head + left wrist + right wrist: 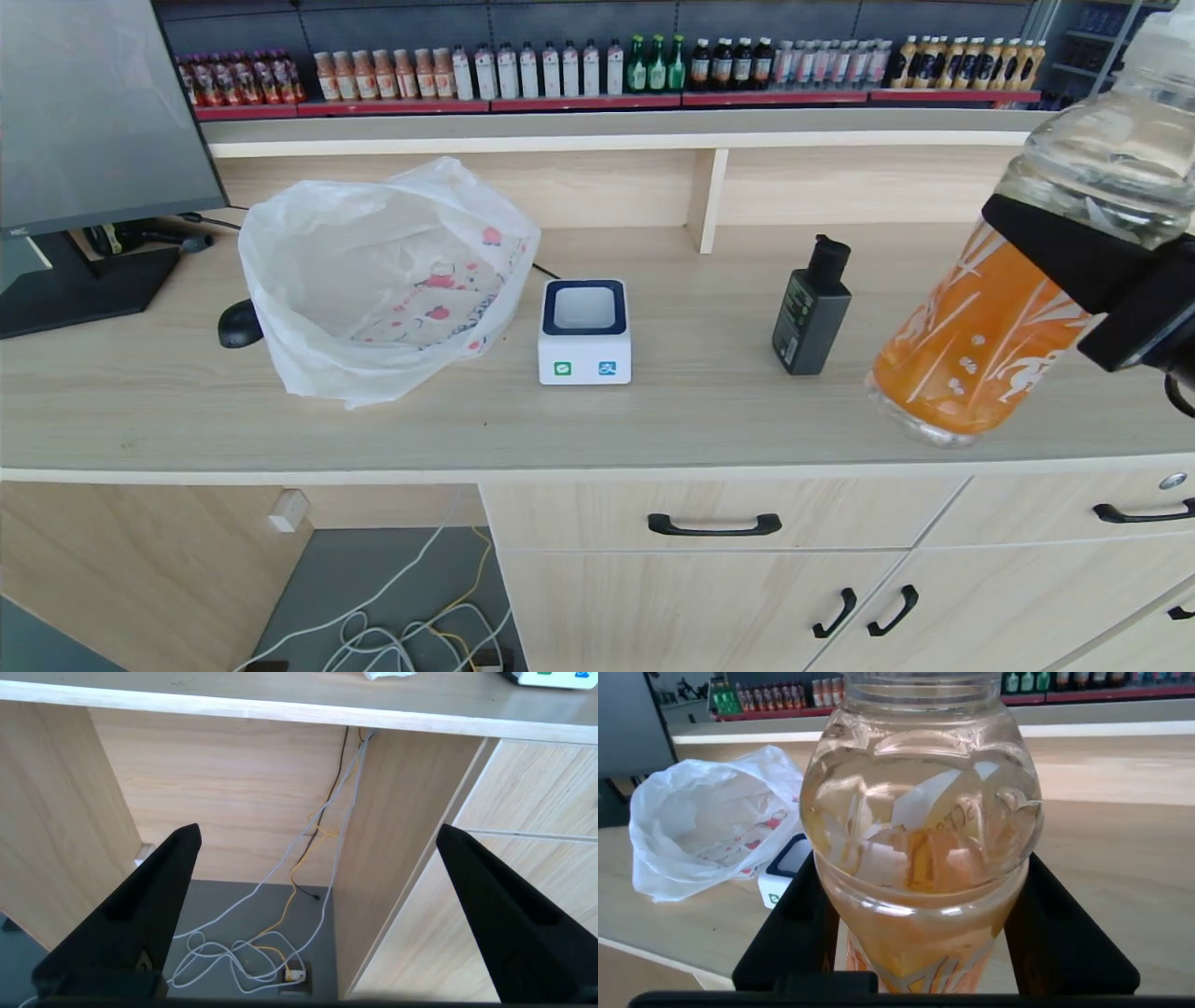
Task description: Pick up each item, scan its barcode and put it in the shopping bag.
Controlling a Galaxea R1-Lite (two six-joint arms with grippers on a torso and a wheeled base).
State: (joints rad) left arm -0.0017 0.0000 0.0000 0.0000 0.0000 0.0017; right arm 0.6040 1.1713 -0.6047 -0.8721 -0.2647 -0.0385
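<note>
Shopping bag (373,280): thin, limp film, mouth open upward, at the left part of the countertop (700,420).

Drink bottle (980,345): held tilted over the right front edge, clamped below its shoulder by the right gripper (929,943). Judged liquid-filled, hence heavy. The wall is smooth, so probably slippery and slightly yielding.

Barcode scanner (584,331): mid-countertop, just beside the bag.

Dark flip-cap bottle (810,308): upright, between scanner and drink bottle. Probably light and rigid; grasp the body.

Left gripper (318,859): released, in front of the countertop's front edge.
</note>
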